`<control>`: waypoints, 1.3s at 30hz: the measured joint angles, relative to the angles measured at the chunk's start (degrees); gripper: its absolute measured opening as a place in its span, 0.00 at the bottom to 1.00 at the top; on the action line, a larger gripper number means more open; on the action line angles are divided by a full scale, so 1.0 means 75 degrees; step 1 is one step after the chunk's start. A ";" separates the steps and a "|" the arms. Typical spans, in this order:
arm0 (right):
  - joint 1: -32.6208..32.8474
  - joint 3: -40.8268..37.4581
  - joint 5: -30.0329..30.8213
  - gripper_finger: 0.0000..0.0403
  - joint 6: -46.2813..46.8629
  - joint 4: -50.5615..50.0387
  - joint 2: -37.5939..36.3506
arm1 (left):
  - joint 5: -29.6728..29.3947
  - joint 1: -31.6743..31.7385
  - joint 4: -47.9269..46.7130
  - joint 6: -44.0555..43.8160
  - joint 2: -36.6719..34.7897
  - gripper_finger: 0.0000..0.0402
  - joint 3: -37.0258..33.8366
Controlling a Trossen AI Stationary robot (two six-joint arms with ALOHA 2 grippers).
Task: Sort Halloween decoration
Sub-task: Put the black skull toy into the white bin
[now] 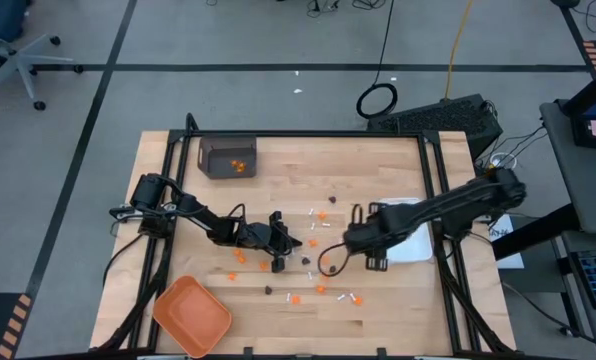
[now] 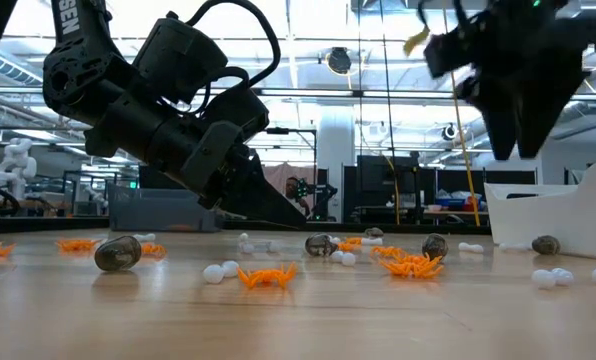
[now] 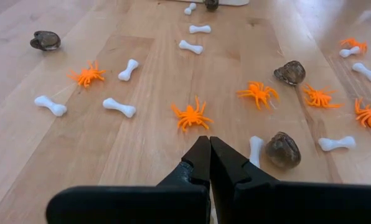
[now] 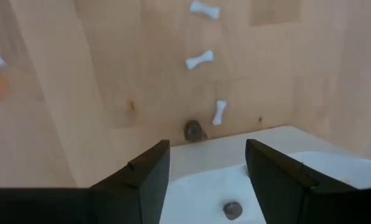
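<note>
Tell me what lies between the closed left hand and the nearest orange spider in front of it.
Only bare wood: in the left wrist view, nothing lies between the left hand and the orange spider.

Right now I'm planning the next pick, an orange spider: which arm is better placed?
Left. The left gripper, shut, hangs low with an orange spider just ahead of its fingertips. The right gripper is open over the white dish, where a dark piece lies, away from the spiders.

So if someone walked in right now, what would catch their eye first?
Probably the scatter of orange spiders, white bones and dark round bits across the middle of the wooden table. Then the right gripper, open over the white dish, where one dark piece already lies.
</note>
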 joint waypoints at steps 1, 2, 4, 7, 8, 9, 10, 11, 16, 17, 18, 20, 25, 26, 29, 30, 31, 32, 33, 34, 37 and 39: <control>-0.0031 0.0065 -0.0061 0.49 -0.0131 -0.0005 0.0204 | 0.0000 0.0000 0.0000 0.0000 0.0000 0.00 0.0000; -0.0057 0.0127 -0.0073 0.49 -0.0238 -0.0003 0.0403 | 0.0000 0.0000 -0.0001 0.0000 0.0000 0.00 0.0000; -0.0106 0.0236 -0.0089 0.49 -0.0413 -0.0010 0.0738 | 0.0000 0.0000 0.0000 0.0000 0.0000 0.00 0.0000; -0.0161 0.0376 -0.0321 0.49 -0.0649 -0.0115 0.1128 | 0.0000 -0.0001 -0.0001 0.0000 0.0000 0.00 0.0000; -0.0181 0.0427 -0.0427 0.49 -0.0745 -0.0158 0.1243 | 0.0000 -0.0002 -0.0002 0.0000 0.0000 0.00 0.0000; -0.0200 0.0458 -0.0479 0.49 -0.0842 -0.0200 0.1353 | 0.0000 -0.0001 -0.0001 -0.0001 0.0000 0.00 0.0000; -0.0206 0.0482 -0.0489 0.49 -0.0924 -0.0277 0.1455 | 0.0000 0.0000 -0.0003 0.0000 0.0000 0.00 0.0000; -0.0212 0.0490 -0.0486 0.49 -0.0990 -0.0337 0.1545 | 0.0000 0.0000 -0.0001 0.0000 0.0000 0.00 0.0000; -0.0298 0.0492 -0.0509 0.49 -0.1362 -0.0499 0.1958 | 0.0000 0.0000 -0.0003 0.0000 0.0000 0.00 0.0000; -0.0311 0.0492 -0.0509 0.49 -0.1429 -0.0505 0.2024 | 0.0000 0.0000 -0.0003 0.0000 0.0000 0.00 0.0000; -0.0322 0.0492 -0.0509 0.49 -0.1504 -0.0510 0.2115 | 0.0000 -0.0001 -0.0003 0.0000 0.0000 0.00 0.0000; -0.0354 0.0495 -0.0515 0.49 -0.1622 -0.0512 0.2293 | 0.0000 0.0000 -0.0003 0.0000 0.0000 0.00 0.0000; -0.0420 0.0495 -0.0664 0.49 -0.1922 -0.0540 0.2710 | 0.0000 0.0006 -0.0003 -0.0003 0.0000 0.00 0.0000; -0.0428 0.0495 -0.0664 0.49 -0.1979 -0.0571 0.2781 | 0.0000 0.0006 -0.0003 -0.0002 0.0000 0.00 0.0000; -0.0443 0.0495 -0.0666 0.49 -0.2145 -0.0625 0.2933 | 0.0000 0.0006 -0.0003 -0.0002 0.0000 0.00 0.0000; -0.0446 0.0495 -0.0665 0.49 -0.2192 -0.0612 0.2953 | 0.0000 0.0006 -0.0003 -0.0003 0.0000 0.00 0.0000; -0.0446 0.0495 -0.0664 0.49 -0.2238 -0.0610 0.2958 | 0.0000 0.0006 -0.0003 -0.0003 0.0000 0.00 0.0000; -0.0446 0.0495 -0.0664 0.49 -0.2281 -0.0610 0.2961 | 0.0000 0.0006 -0.0003 0.0000 0.0000 0.00 0.0000; -0.0446 0.0495 -0.0664 0.49 -0.2311 -0.0606 0.2964 | 0.0000 0.0006 -0.0003 0.0000 0.0000 0.00 0.0000; -0.0446 0.0495 -0.0664 0.49 -0.2332 -0.0598 0.2962 | 0.0000 0.0006 -0.0003 0.0000 0.0000 0.00 0.0000; -0.0446 0.0495 -0.0664 0.49 -0.2391 -0.0591 0.2961 | 0.0000 0.0006 -0.0003 0.0000 0.0000 0.00 0.0000; -0.0446 0.0495 -0.0658 0.49 -0.2454 -0.0519 0.2961 | 0.0000 0.0006 -0.0003 0.0000 0.0000 0.00 0.0000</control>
